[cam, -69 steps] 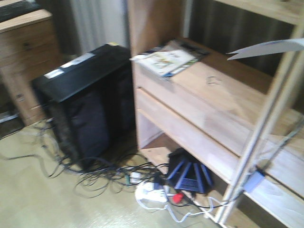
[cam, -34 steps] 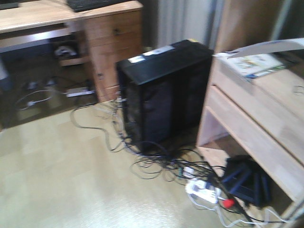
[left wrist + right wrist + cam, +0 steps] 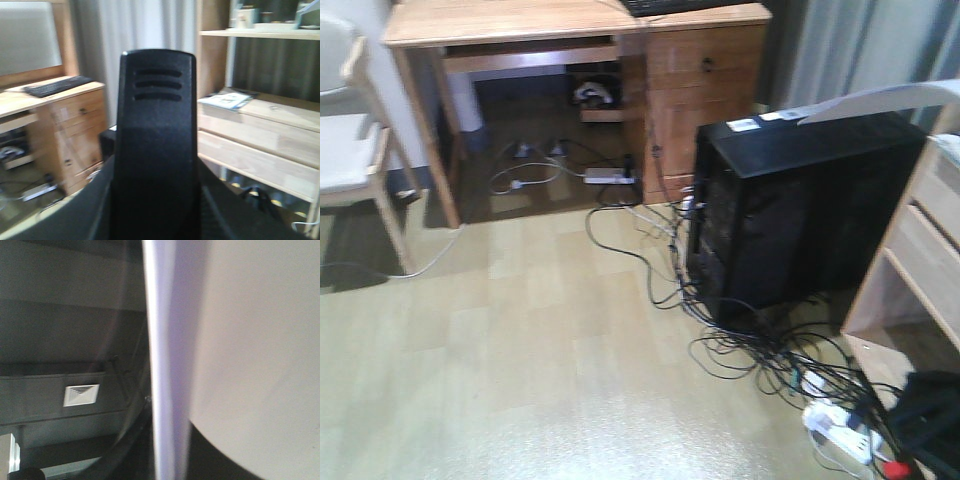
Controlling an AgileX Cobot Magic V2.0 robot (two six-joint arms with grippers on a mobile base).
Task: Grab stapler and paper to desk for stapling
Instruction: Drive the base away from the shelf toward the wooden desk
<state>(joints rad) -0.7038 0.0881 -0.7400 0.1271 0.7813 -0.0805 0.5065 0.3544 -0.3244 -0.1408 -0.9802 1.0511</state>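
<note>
I am gripping the stapler (image 3: 156, 135) upright in my left gripper (image 3: 156, 215) and, apparently, the paper (image 3: 250, 340) edge-on in my right gripper (image 3: 172, 457); both are hanging well short of the desk (image 3: 510, 20), which is lying ahead-left.

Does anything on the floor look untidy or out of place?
Yes. Loose cables lie tangled on the floor beside the black tower, spreading toward the white power strip and back toward the desk. They sprawl over open floor instead of being bundled.
</note>
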